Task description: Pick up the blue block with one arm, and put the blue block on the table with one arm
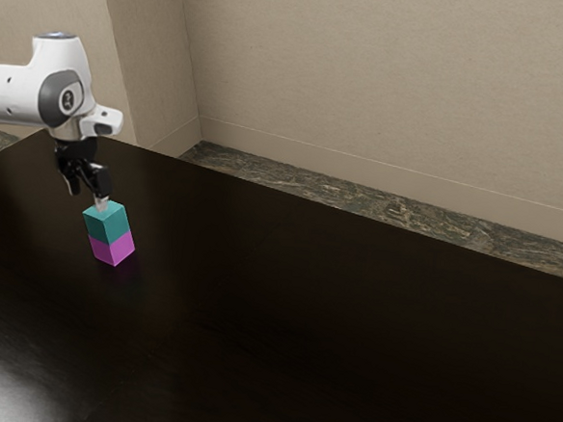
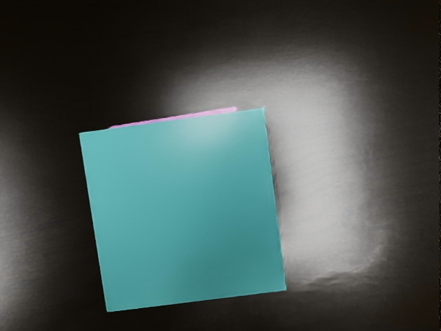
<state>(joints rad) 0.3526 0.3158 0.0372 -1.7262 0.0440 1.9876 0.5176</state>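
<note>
Looking flat-sided and teal, the blue block tops a pink block.

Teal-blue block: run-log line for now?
black two-finger gripper: open, over block | teal-blue block: stacked on magenta block | pick: pending

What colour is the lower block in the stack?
The lower block is pinkish purple, clearest in the exterior view.

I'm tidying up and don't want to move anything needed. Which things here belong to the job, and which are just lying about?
For the job:
blue block
table, where it should go
gripper

Not part of it:
pink block, under the blue one
</note>
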